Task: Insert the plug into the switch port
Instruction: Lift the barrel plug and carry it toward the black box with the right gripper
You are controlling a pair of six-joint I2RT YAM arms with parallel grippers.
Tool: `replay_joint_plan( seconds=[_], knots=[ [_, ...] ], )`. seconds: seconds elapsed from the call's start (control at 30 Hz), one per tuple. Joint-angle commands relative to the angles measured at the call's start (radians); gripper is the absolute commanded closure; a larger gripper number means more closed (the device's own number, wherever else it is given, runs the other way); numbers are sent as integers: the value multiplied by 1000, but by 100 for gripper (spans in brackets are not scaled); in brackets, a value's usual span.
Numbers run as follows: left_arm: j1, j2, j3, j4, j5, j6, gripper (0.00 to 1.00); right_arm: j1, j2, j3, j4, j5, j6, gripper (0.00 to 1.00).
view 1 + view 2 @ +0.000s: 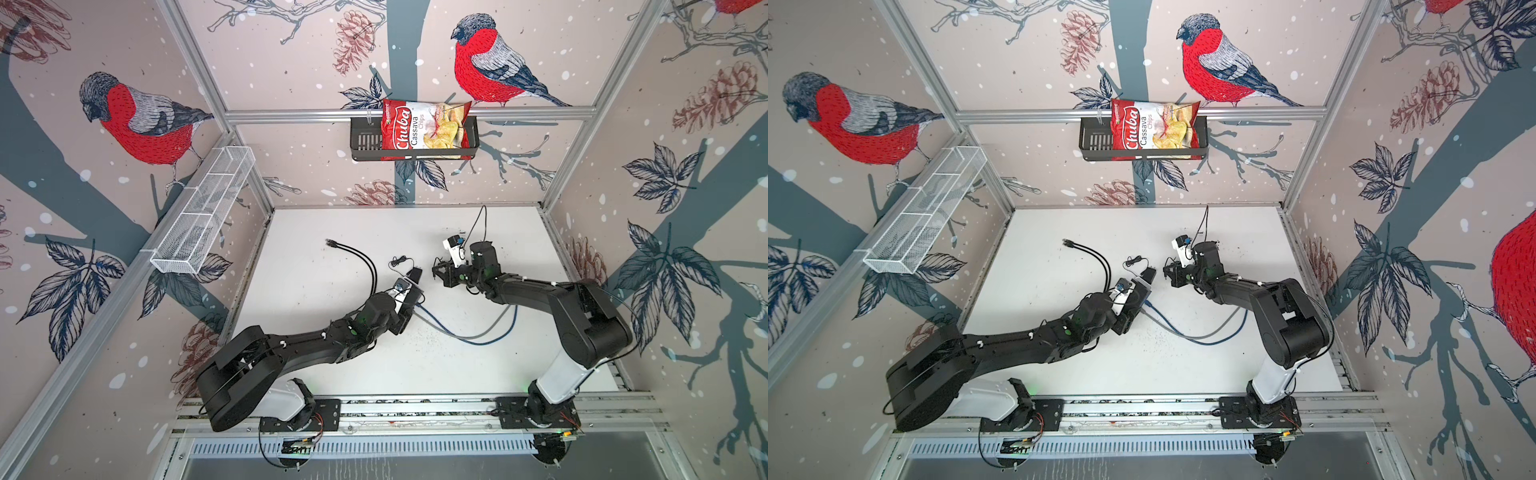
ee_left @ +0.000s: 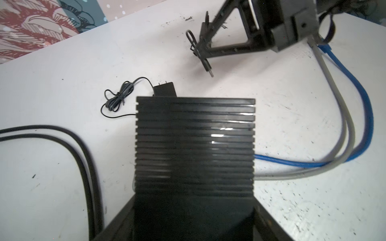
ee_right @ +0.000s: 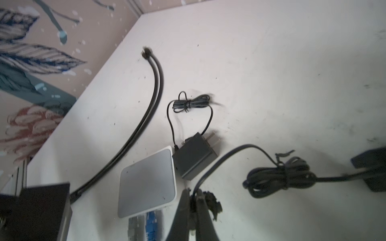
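stage shown: approach, insertion not yet made. your right tool (image 3: 194,195) is clenched on a thin black cord (image 3: 240,148) just behind the barrel plug (image 2: 209,70). the plug is held off the surface (image 1: 457,374), tip slanting down, near the switch (image 3: 146,181) but clear of it. the rest of that cord trails in a tied bundle (image 3: 279,177).

the switch is a flat box with a grey top and white rim. it is at your left tool (image 2: 194,206), with a power adapter (image 3: 194,160) just beside one corner. a blue cable (image 2: 369,121) and a grey cable (image 2: 282,177) are already seated along one edge.

your left tool has its fingers spread wide. a black ribbed block (image 2: 194,146) fills the gap between them in the left wrist view; whether the tool grips the switch you cannot tell. two black cables (image 3: 147,116) lie on the surface, far ends free.

left to do, by judgement: find the round socket, which no view shows, line the plug up and press it home.

writing: only the bag (image 1: 419,131) in the black basket (image 1: 363,141) on the back rail can be read, "chuba cassava chips". no label is legible on the switch or adapter.
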Motion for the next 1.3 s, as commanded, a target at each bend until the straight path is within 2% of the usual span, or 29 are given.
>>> replay_joint_plan(
  seconds=[0.0, 0.1, 0.33, 0.67, 0.93, 1.27],
  knots=[
    [-1, 5, -14, 133, 76, 67, 54, 16, -21, -58, 277, 38, 150, 94],
    [-11, 25, -20, 160, 73, 91, 54, 24, -37, -109, 378, 48, 195, 94],
    [-47, 15, -111, 365, 48, 199, 53, 32, -60, -241, 649, 34, 316, 94],
    [-47, 32, -147, 467, 75, 256, 55, 40, -47, -333, 936, -63, 432, 94],
    [-47, 96, -202, 686, 94, 296, 54, 56, -41, -388, 1082, -70, 477, 93],
    [-47, 153, -240, 906, 65, 314, 55, 85, -21, -453, 1267, -75, 488, 93]
  ],
)
